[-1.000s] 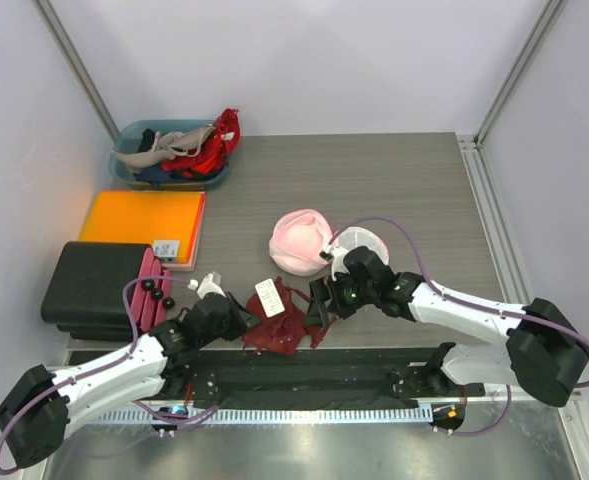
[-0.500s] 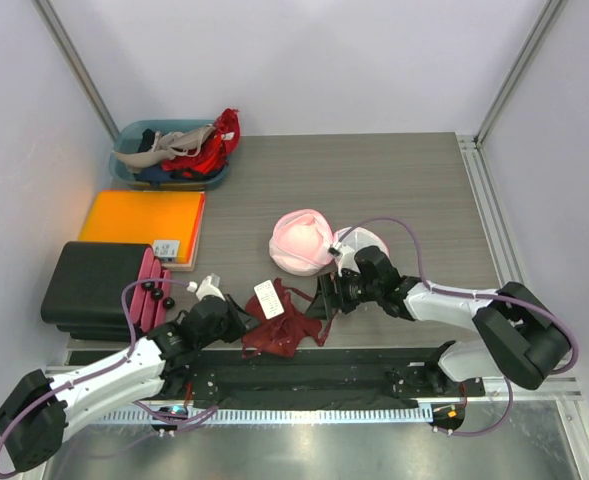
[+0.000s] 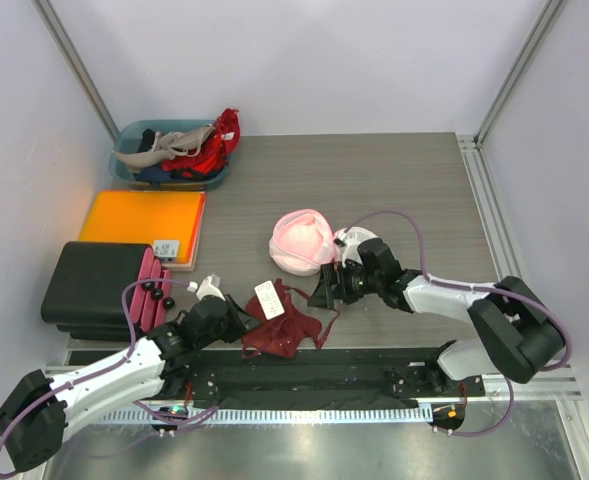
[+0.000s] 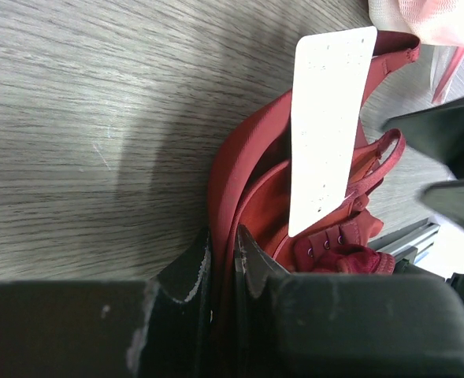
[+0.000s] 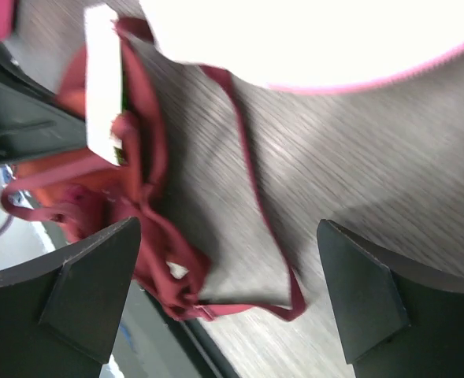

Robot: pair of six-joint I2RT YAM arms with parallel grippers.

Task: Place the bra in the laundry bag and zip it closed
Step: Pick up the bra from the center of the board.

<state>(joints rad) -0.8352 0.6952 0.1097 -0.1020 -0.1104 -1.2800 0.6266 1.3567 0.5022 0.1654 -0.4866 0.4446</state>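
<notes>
A dark red bra with a white tag lies crumpled near the table's front edge. My left gripper is shut on the bra's band at its left side; in the left wrist view the red band runs between the closed fingers. The laundry bag, a white mesh pouch with pink trim, lies open just behind the bra. My right gripper is open and empty, hovering over the bra's right strap, with the bag's pink rim above it.
A teal bin of clothes stands at the back left. An orange folder and a black case lie along the left side. A black rail runs along the table's front edge.
My right gripper has moved a little down and back toward the bag and bra strap. My left gripper stays shut on the bra, and the bra has shifted slightly.
</notes>
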